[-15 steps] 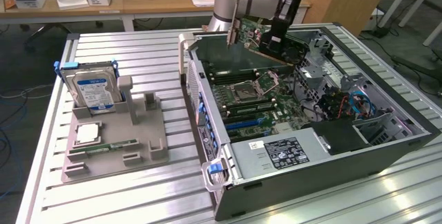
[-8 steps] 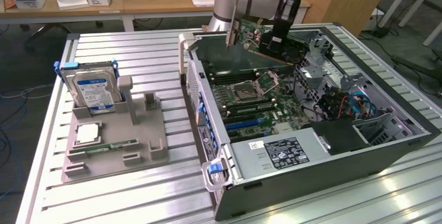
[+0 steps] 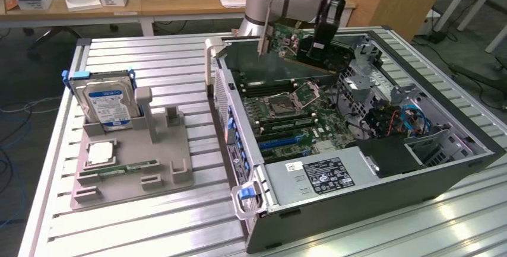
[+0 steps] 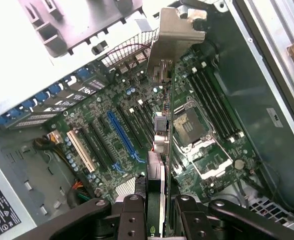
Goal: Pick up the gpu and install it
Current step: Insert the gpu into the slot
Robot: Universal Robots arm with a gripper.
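The gripper [image 3: 319, 48] is seen at about twelve to one o'clock in the exterior view, clenched on the gpu [image 3: 289, 42], which is held in the air over the far part of the open computer case [image 3: 443, 168]. The card is carried tilted, with its silver end bracket [image 3: 265, 28] turned toward eleven o'clock and its green board face shown to the camera. It is not yet seated in a slot. In the wrist view the gripper [image 4: 160, 220] is shown with its two dark fingers [image 4: 133, 212] pressed against either side of the gpu [image 4: 161, 150], which is viewed edge-on with the bracket [image 4: 175, 30] at the far end. Beneath the card the motherboard [image 4: 112, 125] is laid out, with the long blue slot [image 4: 123, 135] on one side of the card and the CPU socket [image 4: 194, 122] on the other. In the exterior view the motherboard [image 3: 293, 120] is found at the centre and a labelled power supply [image 3: 325, 174] at five o'clock within the case. At nine o'clock, well apart from the case, a grey holder [image 3: 158, 162] is set on the slatted metal table [image 3: 158, 233]; a blue-labelled hard drive [image 3: 107, 100] is stood upright in it, and a narrow green memory stick [image 3: 119, 168] is laid nearer seven o'clock.
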